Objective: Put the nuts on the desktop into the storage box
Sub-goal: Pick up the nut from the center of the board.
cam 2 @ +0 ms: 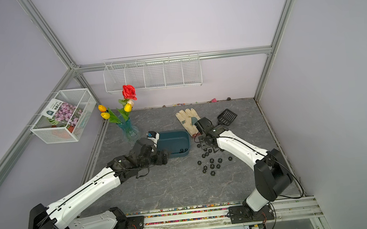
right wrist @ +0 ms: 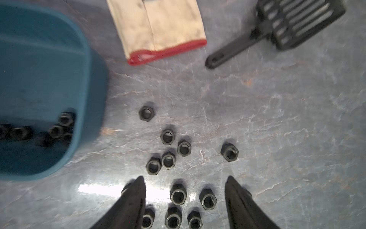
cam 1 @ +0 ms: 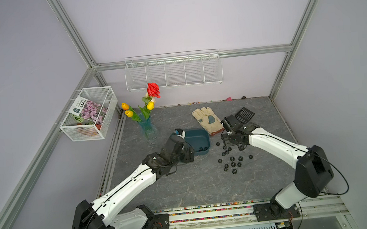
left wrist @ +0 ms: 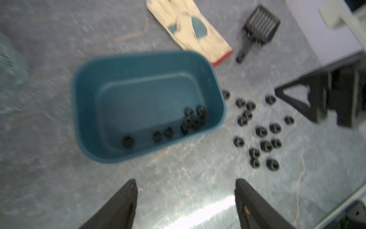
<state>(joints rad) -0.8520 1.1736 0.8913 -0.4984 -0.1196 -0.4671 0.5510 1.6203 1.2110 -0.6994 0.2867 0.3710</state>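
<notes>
In a top view nuts [cam 1: 233,164] lay on the tabletop [cam 1: 184,187] beside the box [cam 1: 197,138]; left wrist view: left gripper [left wrist: 185,181] spread empty before the box, several nuts inside it; right wrist view: right gripper [right wrist: 185,177] spread empty above nuts beside the box.

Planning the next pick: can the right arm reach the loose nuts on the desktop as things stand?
Probably yes. The right tool hangs open over the nuts, several lying between its fingers in the wrist view, nothing covering them. The glove, scoop and storage box lie clear of them.
</notes>
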